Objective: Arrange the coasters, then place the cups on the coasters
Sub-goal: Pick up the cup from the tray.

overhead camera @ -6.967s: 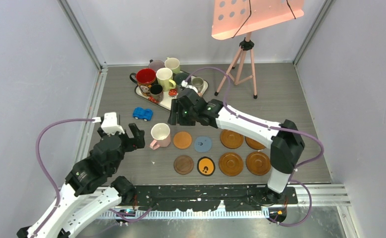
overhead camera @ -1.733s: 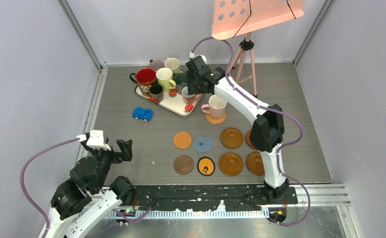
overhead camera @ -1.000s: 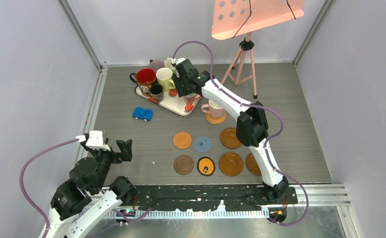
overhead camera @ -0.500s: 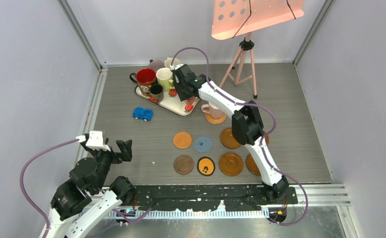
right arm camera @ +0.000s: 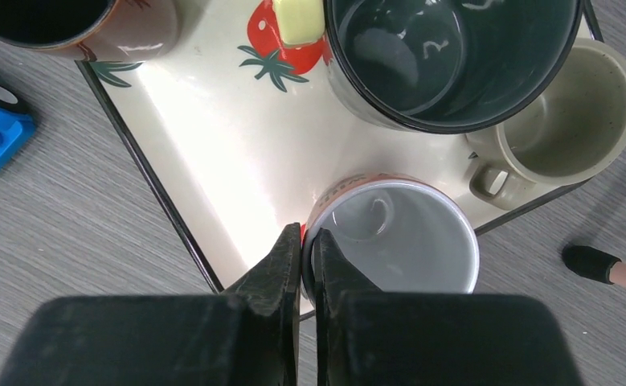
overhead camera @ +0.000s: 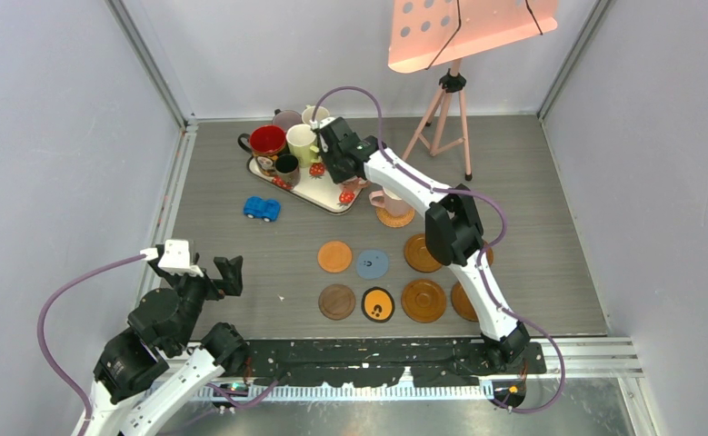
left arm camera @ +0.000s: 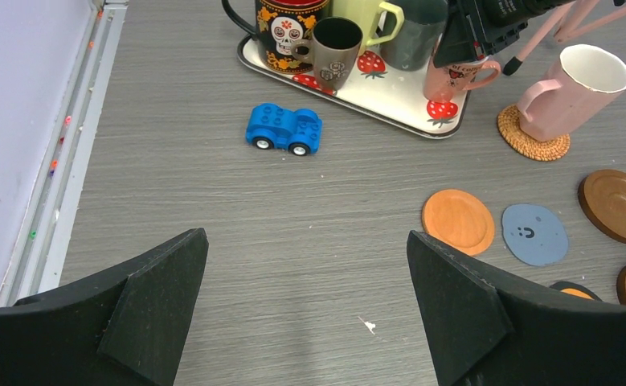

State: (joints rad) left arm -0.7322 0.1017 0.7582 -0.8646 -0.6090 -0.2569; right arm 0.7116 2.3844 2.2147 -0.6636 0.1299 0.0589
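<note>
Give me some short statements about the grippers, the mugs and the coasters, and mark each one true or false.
1. The right gripper pinches the rim of a mug on the tray. True.
2. The left gripper holds the blue toy car. False: it is open and empty; the car lies on the table.
3. The pink mug stands on the woven coaster. True.
4. A cup stands on the blue coaster. False: it is bare.

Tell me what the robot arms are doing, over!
Left gripper open, empty. Right gripper shut on rim of salmon mug, on tray. Dark teal mug and grey mug close by.
</note>
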